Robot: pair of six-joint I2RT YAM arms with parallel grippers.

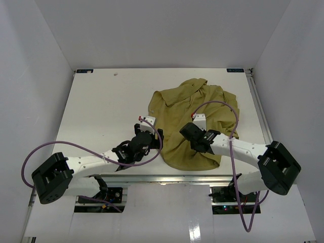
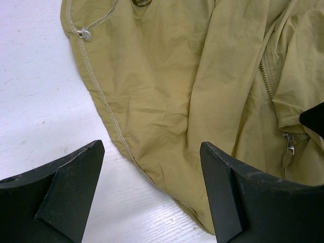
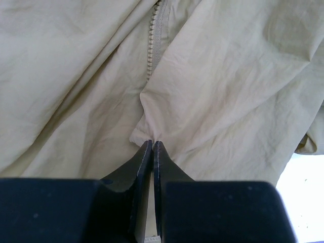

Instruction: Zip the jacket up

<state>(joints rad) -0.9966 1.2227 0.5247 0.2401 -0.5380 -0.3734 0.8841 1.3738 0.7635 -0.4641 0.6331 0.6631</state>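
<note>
The white table [image 1: 101, 111] holds the jacket [image 1: 192, 116], bunched on its right half. The left gripper [image 2: 151, 147] is spread wide at its hem, empty. The right gripper [image 3: 153, 144] is squeezed tight, maybe pinching cloth below the zipper [image 3: 154, 30].
</note>
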